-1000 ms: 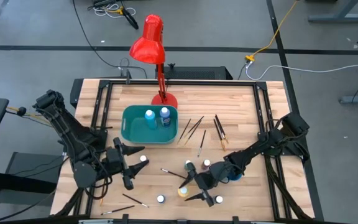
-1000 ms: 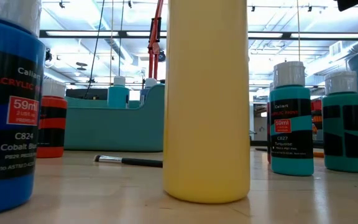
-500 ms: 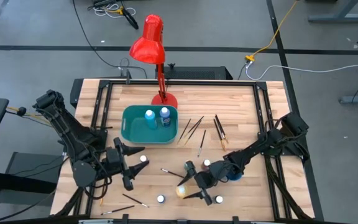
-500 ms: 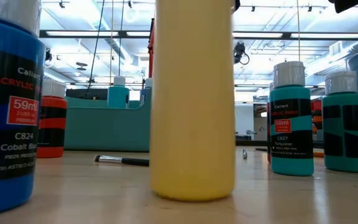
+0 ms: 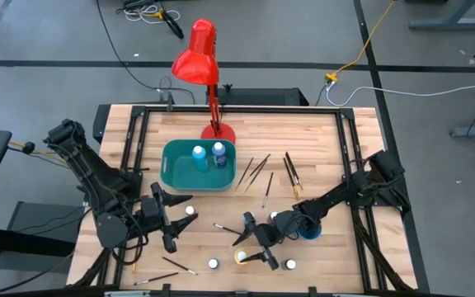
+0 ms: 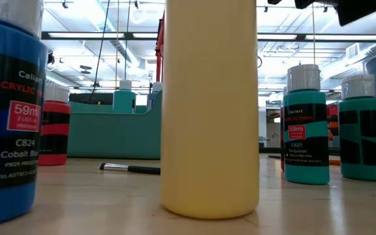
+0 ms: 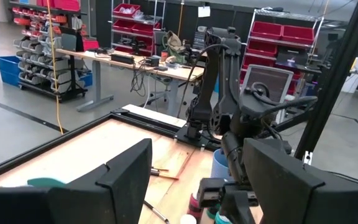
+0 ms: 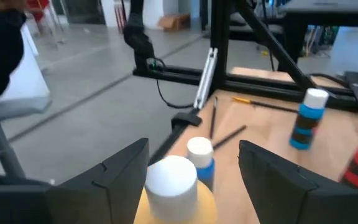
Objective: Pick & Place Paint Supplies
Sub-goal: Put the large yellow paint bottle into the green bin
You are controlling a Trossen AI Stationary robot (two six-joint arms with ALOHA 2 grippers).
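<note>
The right gripper's (image 5: 250, 243) fingers (image 8: 120, 180) stand spread on either side of a white-capped yellow paint bottle (image 8: 174, 193), upright near the tabletop's (image 5: 320, 132) front edge. The low view shows its plain yellow side (image 6: 209, 108); the wrist view, its cap. Since a second ago the gripper has moved only slightly, while the left gripper (image 5: 171, 221) waits spread.

My right gripper (image 5: 254, 241) is now a little more toward the left arm's side than before. The yellow bottle (image 5: 241, 257) between my fingers also shifts slightly on the table.
</note>
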